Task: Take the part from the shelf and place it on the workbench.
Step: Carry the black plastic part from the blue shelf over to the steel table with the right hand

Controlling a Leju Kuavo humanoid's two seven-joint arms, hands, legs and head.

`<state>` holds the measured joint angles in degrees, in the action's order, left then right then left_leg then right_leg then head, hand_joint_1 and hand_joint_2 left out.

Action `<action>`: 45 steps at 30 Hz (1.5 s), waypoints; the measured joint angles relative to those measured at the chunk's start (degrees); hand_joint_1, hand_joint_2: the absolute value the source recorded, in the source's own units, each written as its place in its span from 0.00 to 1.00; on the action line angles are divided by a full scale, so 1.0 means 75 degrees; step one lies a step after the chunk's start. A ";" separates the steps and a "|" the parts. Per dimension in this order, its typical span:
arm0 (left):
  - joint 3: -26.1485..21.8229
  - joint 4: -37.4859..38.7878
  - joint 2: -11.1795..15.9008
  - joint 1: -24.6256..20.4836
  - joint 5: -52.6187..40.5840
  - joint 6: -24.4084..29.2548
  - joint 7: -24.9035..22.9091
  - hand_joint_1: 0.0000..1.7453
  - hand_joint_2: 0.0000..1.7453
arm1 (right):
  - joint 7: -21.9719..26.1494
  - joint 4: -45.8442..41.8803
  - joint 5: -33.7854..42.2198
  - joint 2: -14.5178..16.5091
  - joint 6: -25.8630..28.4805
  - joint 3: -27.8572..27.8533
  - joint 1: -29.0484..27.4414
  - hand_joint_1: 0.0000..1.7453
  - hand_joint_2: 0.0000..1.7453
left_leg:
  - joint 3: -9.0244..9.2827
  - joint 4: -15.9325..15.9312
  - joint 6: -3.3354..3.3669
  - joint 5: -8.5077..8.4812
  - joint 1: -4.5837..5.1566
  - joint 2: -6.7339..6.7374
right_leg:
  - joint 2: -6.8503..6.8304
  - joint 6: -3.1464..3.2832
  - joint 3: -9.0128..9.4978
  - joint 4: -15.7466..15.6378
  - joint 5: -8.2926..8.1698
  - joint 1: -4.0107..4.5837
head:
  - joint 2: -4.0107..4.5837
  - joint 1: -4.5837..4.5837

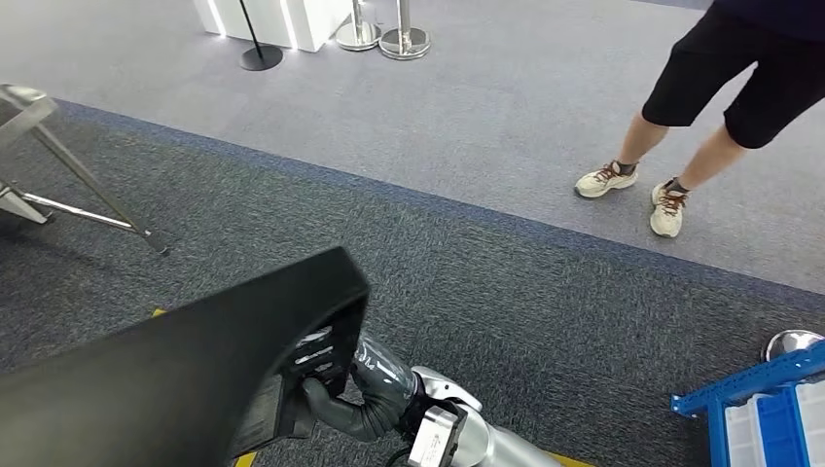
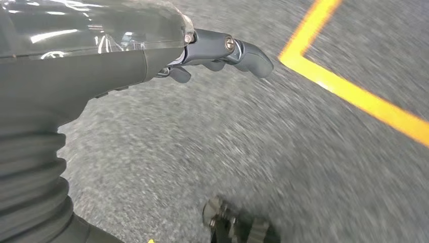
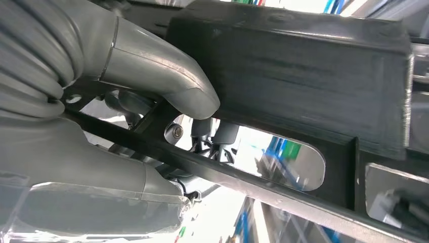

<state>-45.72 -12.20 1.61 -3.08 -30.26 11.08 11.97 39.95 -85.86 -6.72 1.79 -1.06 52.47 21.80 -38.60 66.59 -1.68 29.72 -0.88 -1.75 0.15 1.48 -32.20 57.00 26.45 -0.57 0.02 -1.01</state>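
Right hand (image 3: 152, 101): grips large black moulded plastic part (image 1: 185, 370), thumb on its near face.
Left hand (image 2: 222, 53): empty, fingers loosely spread above grey carpet (image 2: 253, 152).
Edge: yellow floor line (image 2: 354, 91).

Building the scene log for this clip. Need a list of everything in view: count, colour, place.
large black plastic part: 1, black, held low left in the head view
blue metal shelf frame: 1, blue, far right edge, pale bins inside
grey metal frame: 1, grey, on carpet at left
chrome stanchion bases: 2, silver, at back by a white plinth
yellow floor tape line: 1, yellow, on the grey carpet
person's legs: 1 person, black shorts, beige shoes, at back right
right hand: grey, grips the part's edge
left hand: grey, holds nothing, above the carpet
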 joint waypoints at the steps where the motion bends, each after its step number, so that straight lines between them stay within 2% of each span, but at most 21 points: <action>1: 0.0000 0.0000 0.0025 -0.0012 -0.0045 0.0053 -0.0091 0.00 1.00 | -0.0001 0.0008 0.0002 0.0001 -0.0023 -0.0017 -0.0003 1.00 1.00 | -0.0239 0.0514 -0.0032 0.0231 -0.0012 0.0087 | -0.0124 0.0012 -0.0002 0.0001 0.0008 0.0012 | 0.0000 0.0000; 3: 0.0000 0.0000 0.0056 0.0007 -0.0081 0.0101 -0.0181 0.00 1.00 | -0.0005 0.0031 0.0004 0.0001 -0.0033 -0.0034 -0.0010 1.00 1.00 | -0.0426 0.0971 -0.0077 0.0320 -0.0039 0.0152 | -0.0349 0.0013 -0.0002 0.0006 0.0027 0.0024 | 0.0000 0.0000; 5: -0.0002 0.0000 0.0087 0.0037 -0.0047 0.0038 -0.0203 0.00 1.00 | -0.0009 0.0055 0.0007 0.0006 -0.0033 -0.0045 -0.0009 1.00 1.00 | 0.0000 0.0241 -0.0087 -0.0113 -0.0051 0.0281 | -0.0543 -0.0012 0.0023 0.0014 0.0057 0.0028 | 0.0000 0.0000; 8: -0.0015 -0.0001 0.0136 0.0021 0.0056 -0.0257 -0.0144 0.00 1.00 | -0.0009 0.0114 0.0056 0.0058 -0.0034 -0.0076 0.0006 1.00 1.00 | 0.0721 -0.1114 0.0050 -0.0530 0.0022 0.0763 | -0.0771 -0.0102 0.0078 0.0027 0.0110 0.0086 | 0.0000 0.0001; 11: -0.0050 -0.0003 0.0149 0.0036 0.0111 -0.0448 -0.0075 0.00 1.00 | -0.0010 0.0232 0.0100 0.0136 -0.0042 -0.0114 0.0020 1.00 1.00 | 0.0736 -0.1227 0.0210 -0.0551 0.0041 0.0630 | -0.0968 -0.0223 0.0115 0.0022 0.0149 0.0111 | 0.0000 0.0001; 14: -0.0081 -0.0003 0.0143 0.0060 0.0144 -0.0501 -0.0041 0.00 1.00 | -0.0007 0.0331 0.0104 0.0203 -0.0071 -0.0151 0.0032 1.00 1.00 | 0.0765 -0.1304 0.0335 -0.0617 -0.0018 0.0368 | -0.0509 -0.0338 -0.0096 0.0621 0.0549 0.0055 | 0.0000 0.0002; 16: -0.0093 -0.0003 0.0139 0.0036 0.0149 -0.0541 -0.0029 0.00 1.00 | -0.0005 0.0387 0.0112 0.0206 -0.0090 -0.0179 0.0016 1.00 1.00 | 0.0743 -0.1302 0.0376 -0.0634 -0.0012 0.0178 | -0.0151 -0.0353 -0.0601 0.1670 0.1019 0.0028 | 0.0000 0.0001; 18: -0.0098 -0.0003 0.0128 0.0031 0.0132 -0.0600 -0.0005 0.00 1.00 | -0.0007 0.0455 0.0117 0.0199 -0.0129 -0.0188 -0.0006 1.00 1.00 | 0.0731 -0.1282 0.0382 -0.0637 -0.0007 -0.0047 | -0.0065 -0.0355 -0.0946 0.2261 0.1115 0.0025 | 0.0000 0.0001; 20: -0.0099 -0.0003 0.0092 0.0046 0.0109 -0.0665 0.0036 0.00 1.00 | -0.0009 0.0511 0.0114 0.0205 -0.0152 -0.0189 -0.0010 1.00 1.00 | 0.0734 -0.1247 0.0365 -0.0624 -0.0008 -0.0279 | 0.0000 -0.0329 -0.0750 0.1711 0.0655 0.0013 | 0.0000 0.0002; 22: -0.0099 -0.0003 0.0025 0.0046 0.0085 -0.0732 0.0106 0.00 1.00 | -0.0008 0.0576 0.0090 0.0236 -0.0139 -0.0188 0.0003 1.00 1.00 | 0.0701 -0.1181 0.0319 -0.0598 -0.0003 -0.0493 | 0.0343 -0.0290 -0.0325 0.0686 0.0194 -0.0028 | 0.0000 0.0001; 24: -0.0099 -0.0003 -0.0031 0.0046 0.0058 -0.0801 0.0199 0.00 1.00 | -0.0008 0.0646 0.0062 0.0284 -0.0112 -0.0187 0.0014 1.00 1.00 | 0.0623 -0.1141 0.0236 -0.0596 -0.0014 -0.0662 | 0.0597 -0.0260 -0.0144 0.0215 0.0080 -0.0043 | 0.0000 0.0002; 26: -0.0101 -0.0001 -0.0071 0.0082 0.0033 -0.0841 0.0280 0.00 1.00 | -0.0009 0.0691 0.0048 0.0344 -0.0072 -0.0186 0.0021 1.00 1.00 | 0.0576 -0.1168 0.0129 -0.0620 -0.0044 -0.0780 | 0.0489 -0.0198 -0.0129 0.0173 0.0067 -0.0030 | 0.0000 0.0001; 28: -0.0114 0.0000 -0.0116 0.0115 0.0022 -0.0840 0.0341 0.00 1.00 | -0.0007 0.0703 0.0031 0.0416 -0.0037 -0.0186 0.0031 1.00 1.00 | 0.0496 -0.1015 0.0044 -0.0512 -0.0034 -0.0504 | 0.0312 -0.0101 -0.0071 0.0084 0.0033 -0.0046 | 0.0000 0.0000; 30: -0.0146 0.0000 -0.0136 0.0085 0.0023 -0.0836 0.0375 0.00 1.00 | -0.0004 0.0702 0.0022 0.0457 -0.0019 -0.0186 0.0033 1.00 1.00 | 0.0149 -0.0288 -0.0018 -0.0102 -0.0020 -0.0044 | 0.0086 -0.0028 -0.0024 0.0026 0.0029 -0.0043 | 0.0000 0.0000; 33: -0.0187 0.0000 -0.0140 0.0064 0.0021 -0.0836 0.0385 0.00 1.00 | -0.0005 0.0701 0.0012 0.0466 -0.0023 -0.0181 0.0021 1.00 1.00 | -0.0447 0.0932 -0.0087 0.0353 -0.0047 0.0149 | -0.0259 0.0006 -0.0006 0.0027 0.0067 -0.0008 | 0.0000 0.0000; 35: -0.0202 0.0000 -0.0141 0.0099 0.0015 -0.0839 0.0386 0.00 1.00 | -0.0008 0.0699 0.0007 0.0469 -0.0024 -0.0178 0.0022 1.00 1.00 | -0.0207 0.0507 -0.0091 0.0010 -0.0051 0.0237 | -0.0454 -0.0012 0.0029 0.0029 0.0102 -0.0003 | 0.0000 0.0000; 37: -0.0221 0.0000 -0.0140 0.0097 0.0000 -0.0845 0.0396 0.00 1.00 | -0.0007 0.0693 0.0007 0.0479 -0.0020 -0.0177 0.0030 1.00 1.00 | 0.0391 -0.0593 -0.0035 -0.0451 -0.0010 0.0520 | -0.0622 -0.0062 0.0092 0.0032 0.0151 0.0022 | 0.0000 0.0000; 39: -0.0232 0.0000 -0.0139 0.0071 -0.0023 -0.0852 0.0412 0.00 1.00 | -0.0004 0.0680 0.0012 0.0490 -0.0018 -0.0176 0.0042 1.00 1.00 | 0.0688 -0.1172 0.0086 -0.0593 0.0052 0.0689 | -0.0760 -0.0135 0.0133 0.0039 0.0191 0.0061 | 0.0000 0.0001; 41: -0.0240 0.0000 -0.0139 0.0086 -0.0055 -0.0866 0.0418 0.00 1.00 | -0.0004 0.0669 0.0026 0.0495 -0.0018 -0.0173 0.0051 1.00 1.00 | 0.0675 -0.1211 0.0200 -0.0582 0.0075 0.0562 | -0.0895 -0.0212 0.0162 0.0031 0.0212 0.0079 | 0.0000 0.0001; 43: -0.0246 0.0000 -0.0141 0.0124 -0.0084 -0.0900 0.0424 0.00 1.00 | -0.0003 0.0651 0.0053 0.0502 -0.0010 -0.0170 0.0062 1.00 1.00 | 0.0690 -0.1256 0.0282 -0.0609 0.0041 0.0411 | -0.0762 -0.0296 0.0147 0.0160 0.0336 0.0056 | 0.0000 0.0001; 45: -0.0248 0.0000 -0.0142 0.0109 -0.0112 -0.0940 0.0444 0.00 1.00 | -0.0001 0.0623 0.0084 0.0490 0.0004 -0.0170 0.0068 1.00 1.00 | 0.0706 -0.1291 0.0356 -0.0641 0.0005 0.0260 | -0.0357 -0.0346 -0.0163 0.0864 0.0750 0.0027 | 0.0000 0.0001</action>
<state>-47.58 -12.20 0.55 -2.27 -31.10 4.03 15.30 39.95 -81.19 -6.09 5.46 -1.04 51.20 22.31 -33.31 56.90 0.99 24.92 -0.84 0.20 -2.53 -1.12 -33.42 63.48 32.07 -0.37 0.02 -0.99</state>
